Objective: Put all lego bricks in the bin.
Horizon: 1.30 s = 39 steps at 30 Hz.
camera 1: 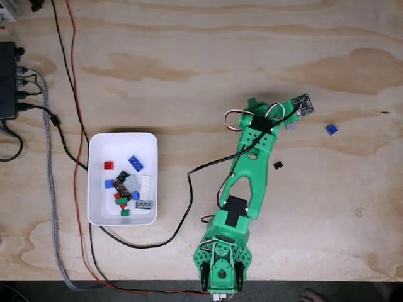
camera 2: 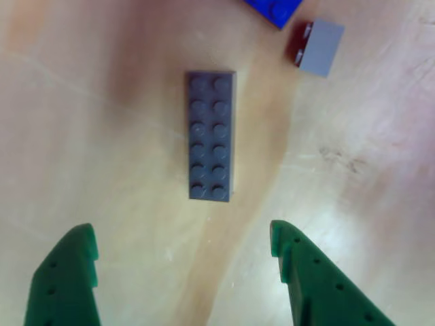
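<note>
In the fixed view, the bin (camera 1: 94,182) sits to the left of the green arm (camera 1: 249,170) on the wooden surface (camera 1: 189,75), already holding a cluster of lego bricks (camera 1: 129,185). Right of the arm lie a small black piece (camera 1: 278,165) and, farther right, a blue brick (camera 1: 330,129).

In the other view, the claw (camera 2: 183,244) has its two green fingers (camera 2: 68,272) spread wide apart, holding nothing. The grey plate (camera 2: 212,136) lies just ahead of the claw, roughly centred between the fingers but not yet between them. Its long axis runs straight away from the claw, so the fingers would close across its narrow width. Beyond and to the right of the plate sit a blue brick's corner (camera 2: 275,10) and a small grey brick (camera 2: 319,46).
</note>
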Tool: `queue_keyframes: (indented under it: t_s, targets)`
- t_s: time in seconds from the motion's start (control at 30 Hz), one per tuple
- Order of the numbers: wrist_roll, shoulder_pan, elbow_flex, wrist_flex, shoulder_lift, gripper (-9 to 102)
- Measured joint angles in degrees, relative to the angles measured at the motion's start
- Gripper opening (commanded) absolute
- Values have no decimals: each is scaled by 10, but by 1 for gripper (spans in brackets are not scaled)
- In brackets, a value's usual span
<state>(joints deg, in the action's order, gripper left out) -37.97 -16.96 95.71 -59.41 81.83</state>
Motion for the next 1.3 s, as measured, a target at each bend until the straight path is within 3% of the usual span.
queue_keyframes:
  t_s: [0.17, 0.43, 0.8, 0.87, 0.9, 1.1, 1.3]
  targets:
    - [-12, -17, -34, 0, -54, 23]
    - [-39, -25, -63, 15, -107, 0]
    - [3, -15, -11, 17, -27, 0]
    - [19, 18, -5, -4, 38, 17]
    - [24, 28, -7, -11, 64, 19]
    - [17, 79, -30, -80, 129, 26]
    - [-75, -3, -61, -80, -13, 30]
